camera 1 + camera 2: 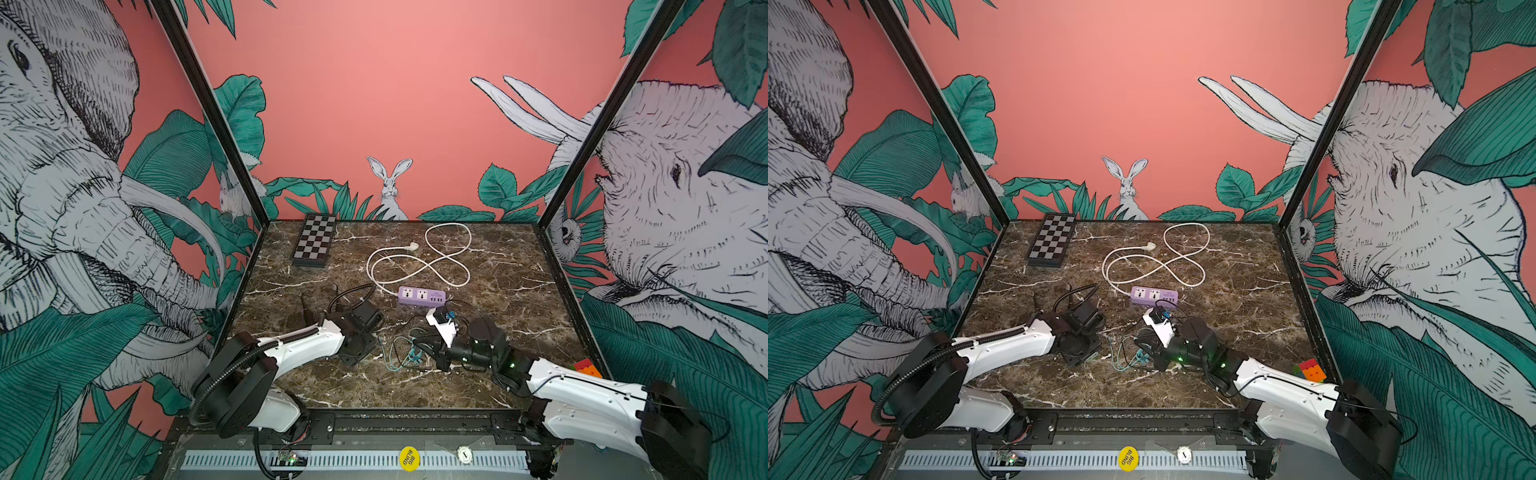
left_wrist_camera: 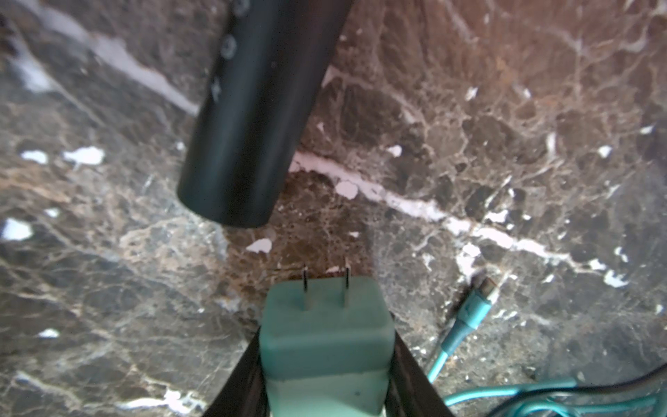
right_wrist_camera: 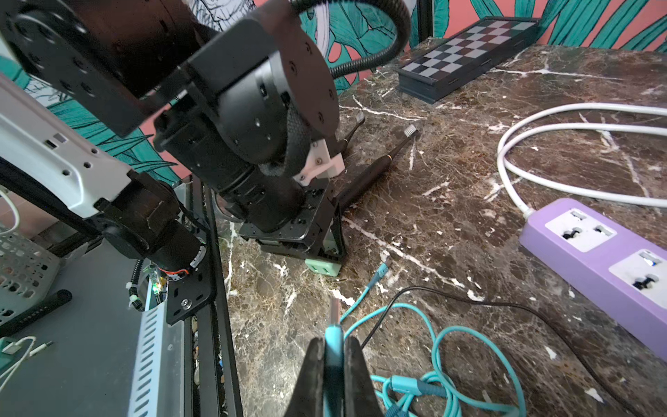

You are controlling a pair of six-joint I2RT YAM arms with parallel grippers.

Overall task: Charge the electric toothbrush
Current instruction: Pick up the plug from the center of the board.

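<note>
The electric toothbrush (image 3: 375,169) is black and lies flat on the marble table (image 1: 519,291) at about 9 o'clock from the table centre in both top views, with its bristle head towards the far wall. In the left wrist view the butt end of its handle (image 2: 249,126) lies near the prongs of the mint-green power adapter (image 2: 326,310) but is not touching them. The left gripper (image 2: 326,334) is down at the table surface, with its jaws set against both flanks of the adapter, grasping it. The right gripper (image 3: 334,343) has its jaws clenched on one connector of the teal cable (image 3: 433,343), and the connector's metal tip projects beyond the fingertips. The rest of the cable lies in loose loops on the table between the two arms, at about 6 o'clock. The cable's free connector (image 2: 487,289) rests on the marble beside the adapter. The purple power strip (image 1: 422,296) lies just past the centre towards 12 o'clock. Its white cord (image 1: 449,249) is coiled beyond it. A chessboard (image 1: 314,241) lies at 11 o'clock, and a colour cube (image 1: 587,368) at 4 o'clock.
</note>
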